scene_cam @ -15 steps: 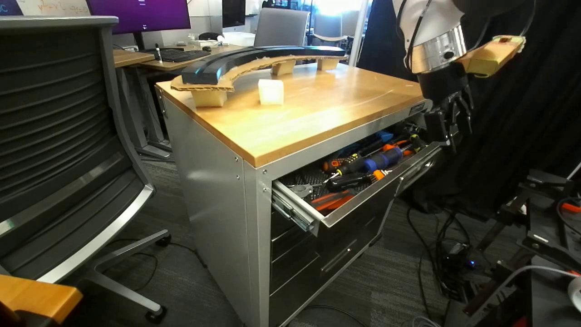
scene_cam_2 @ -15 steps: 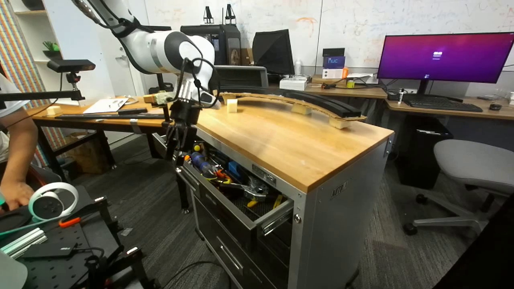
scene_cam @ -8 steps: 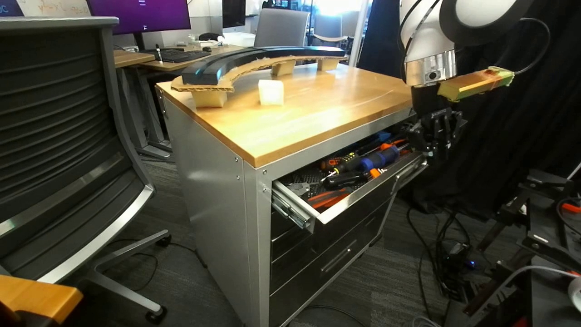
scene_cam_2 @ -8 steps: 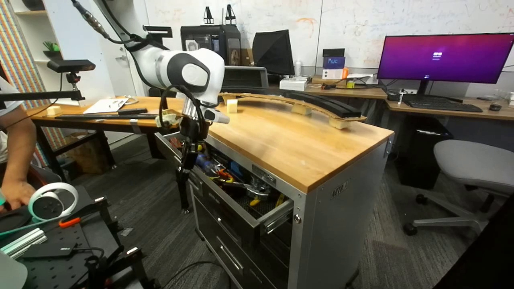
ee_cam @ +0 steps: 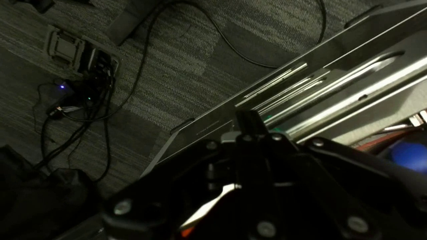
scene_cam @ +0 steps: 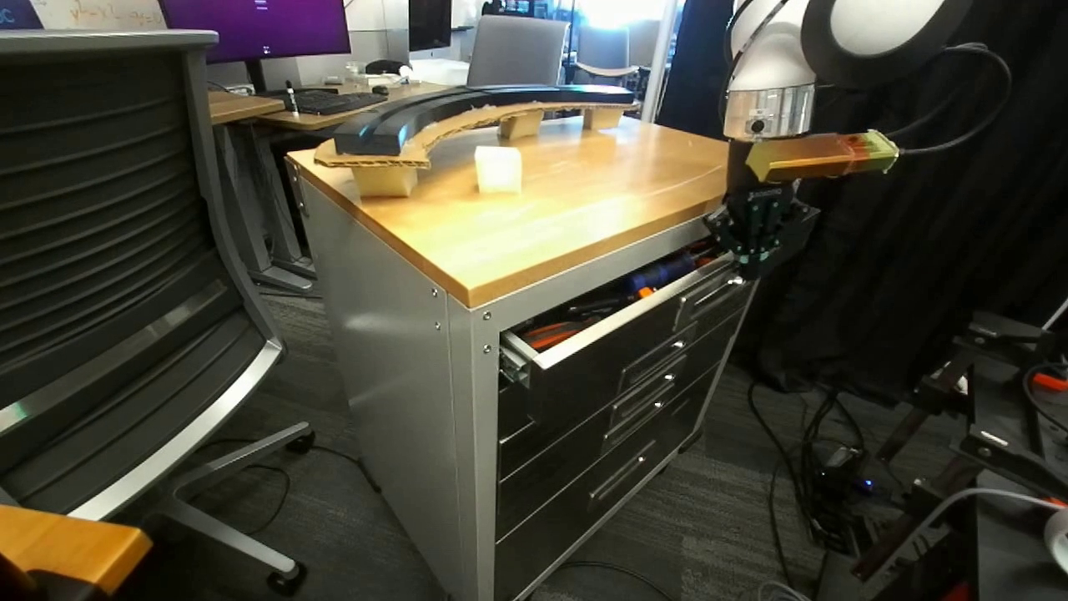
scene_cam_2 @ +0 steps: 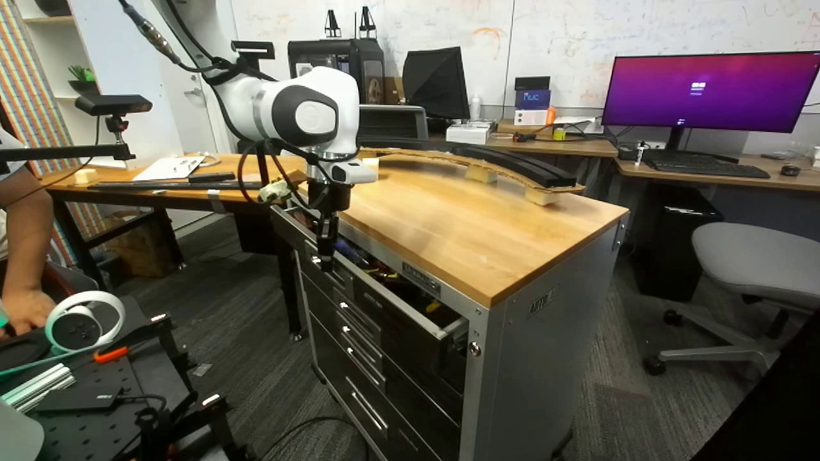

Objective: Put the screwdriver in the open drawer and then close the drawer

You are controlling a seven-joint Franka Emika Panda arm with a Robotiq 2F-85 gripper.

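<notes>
The drawer, topmost in the wood-topped cabinet, is pulled out a short way in both exterior views. Through its narrow gap a blue-handled tool and red-orange handles show. I cannot make out from these views whether any of what shows is the screwdriver. My gripper is shut, pointing down at the outer side of the drawer's front, towards one end. In an exterior view the gripper overlaps the drawer front. In the wrist view the closed gripper lies beside the drawer's bright rim, with nothing seen between the fingers.
On the wooden cabinet top stand a white block and a curved black piece on cardboard. Below are further drawers with handles. An office chair flanks the cabinet. A person's arm is at the side.
The gripper has gone from spread fingers to shut and moved towards the cabinet. The drawer has slid inward with it, narrowing the gap and covering most of the tools.
</notes>
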